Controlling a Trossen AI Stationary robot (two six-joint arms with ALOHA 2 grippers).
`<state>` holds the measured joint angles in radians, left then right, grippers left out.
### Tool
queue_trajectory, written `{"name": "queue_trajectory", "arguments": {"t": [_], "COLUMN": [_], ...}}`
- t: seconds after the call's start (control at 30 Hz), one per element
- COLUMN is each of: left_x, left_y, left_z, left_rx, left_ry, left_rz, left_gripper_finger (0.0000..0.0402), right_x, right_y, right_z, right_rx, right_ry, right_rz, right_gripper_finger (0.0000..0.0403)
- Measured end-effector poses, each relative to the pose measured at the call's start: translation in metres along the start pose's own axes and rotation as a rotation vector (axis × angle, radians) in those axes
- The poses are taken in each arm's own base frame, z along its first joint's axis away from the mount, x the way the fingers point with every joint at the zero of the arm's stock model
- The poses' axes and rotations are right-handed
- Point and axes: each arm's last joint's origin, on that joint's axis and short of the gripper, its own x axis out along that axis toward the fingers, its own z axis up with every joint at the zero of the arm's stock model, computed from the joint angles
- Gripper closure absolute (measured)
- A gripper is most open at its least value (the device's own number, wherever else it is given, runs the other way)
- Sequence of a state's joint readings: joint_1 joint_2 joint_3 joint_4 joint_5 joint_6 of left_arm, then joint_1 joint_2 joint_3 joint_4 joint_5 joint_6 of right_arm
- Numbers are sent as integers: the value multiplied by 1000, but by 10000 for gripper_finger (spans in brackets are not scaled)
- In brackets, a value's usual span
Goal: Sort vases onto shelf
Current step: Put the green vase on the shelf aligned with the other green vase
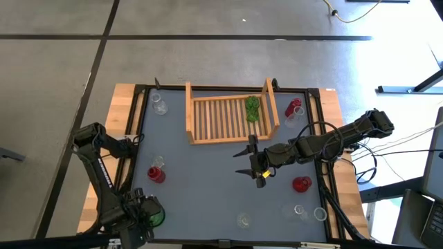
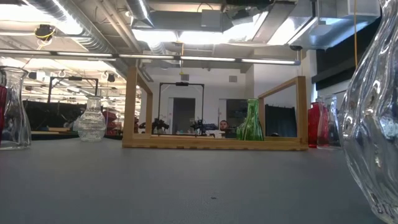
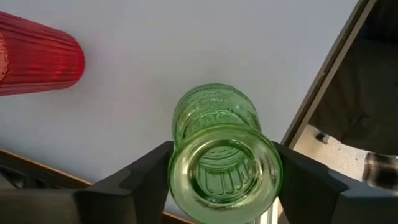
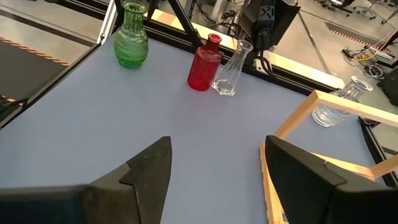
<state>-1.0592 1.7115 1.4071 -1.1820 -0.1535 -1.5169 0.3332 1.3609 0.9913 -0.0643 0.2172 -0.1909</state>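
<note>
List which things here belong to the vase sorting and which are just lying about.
Job:
shelf
green vase on it
green vase at the left gripper
red vase right of the shelf
red vase near the open, empty right gripper
clear vase left of the shelf

Lying about:
cable on the floor
person beyond the table

Grey tabletop (image 1: 208, 180), wood-edged w/ black frame, carries the shelf (image 1: 228, 114) at its far middle, one green vase (image 1: 252, 108) standing on the slats. Directly on the mat: clear vase (image 1: 159, 106) far left, red vase (image 1: 156, 173) mid-left, red vase (image 1: 302, 184) right, red vase (image 1: 293, 108) just right of shelf, clear vases (image 1: 304, 211) near right edge.
</note>
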Motion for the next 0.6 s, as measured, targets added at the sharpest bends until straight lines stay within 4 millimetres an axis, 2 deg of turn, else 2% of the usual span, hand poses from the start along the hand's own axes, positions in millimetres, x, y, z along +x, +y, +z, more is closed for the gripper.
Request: {"name": "queue_trajectory", "arguments": {"t": [0.1,0.3,0.47,0.6], "left_x": [0,1,3,5], "left_y": [0,0,0,2], "left_z": [0,7,20,36], "left_rx": [5,9,46,69], "left_ry": [1,-10,-21,-33], "left_rz": [0,2,-14,-11], "left_gripper_finger": [176,177,177,176], "right_x": [0,0,1,2], "right_y": [0,0,1,1], "right_z": [0,0,-3,-4], "right_rx": [0,6,101,106], "right_ry": [0,0,26,31], "right_rz": [0,0,4,5], "right_gripper_finger": [159,159,159,159]}}
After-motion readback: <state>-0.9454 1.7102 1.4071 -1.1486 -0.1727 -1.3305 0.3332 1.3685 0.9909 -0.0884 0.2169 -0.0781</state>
